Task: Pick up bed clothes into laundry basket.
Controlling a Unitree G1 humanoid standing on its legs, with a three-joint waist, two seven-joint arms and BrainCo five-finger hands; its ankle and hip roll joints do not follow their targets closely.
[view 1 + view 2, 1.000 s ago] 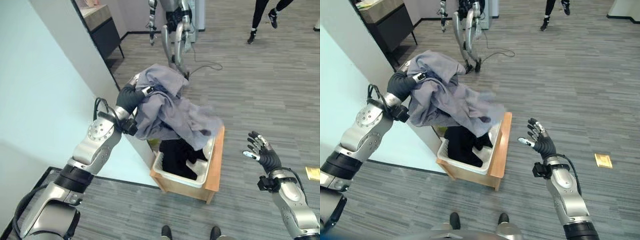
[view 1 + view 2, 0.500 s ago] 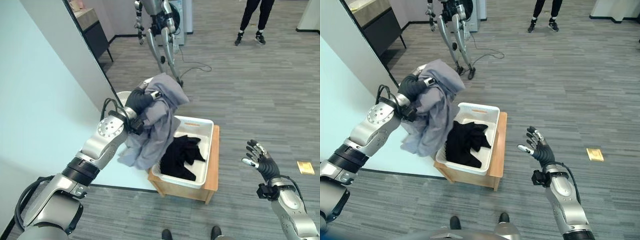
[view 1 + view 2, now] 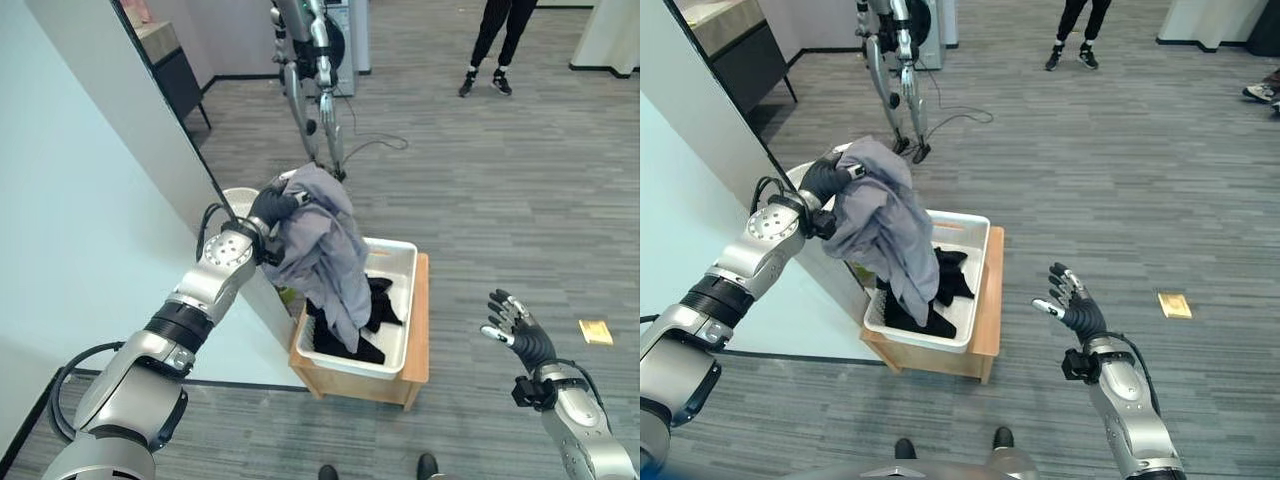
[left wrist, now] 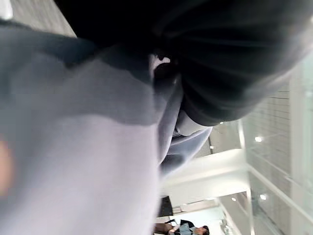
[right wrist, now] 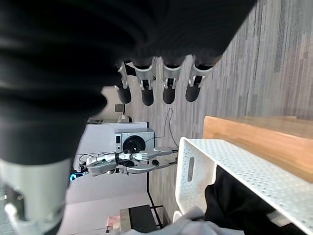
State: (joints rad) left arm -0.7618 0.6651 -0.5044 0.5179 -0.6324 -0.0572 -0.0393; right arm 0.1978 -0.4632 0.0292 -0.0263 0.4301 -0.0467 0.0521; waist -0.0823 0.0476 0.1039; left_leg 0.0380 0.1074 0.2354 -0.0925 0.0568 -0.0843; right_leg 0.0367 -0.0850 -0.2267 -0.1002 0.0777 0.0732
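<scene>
Grey garment half lowered into the basket

The left hand [image 3: 272,204] grips the bunched grey cloth garment [image 3: 325,250], whose tail hangs into the white perforated plastic laundry basket [image 3: 400,335] onto black clothes [image 3: 378,300] already there. It has yet to be released. The right hand [image 3: 514,325] hovers beside, fingers spread and empty.

Premises: robotics test lab fitted out as a laundry area. Grey wood-pattern floor [image 3: 1110,180] runs wide and open. A second humanoid robot [image 3: 310,60] stands beyond the left hand [image 3: 828,177], and a person's legs [image 3: 492,45] show farther off. A pale wall panel stands beside that hand's arm.
</scene>
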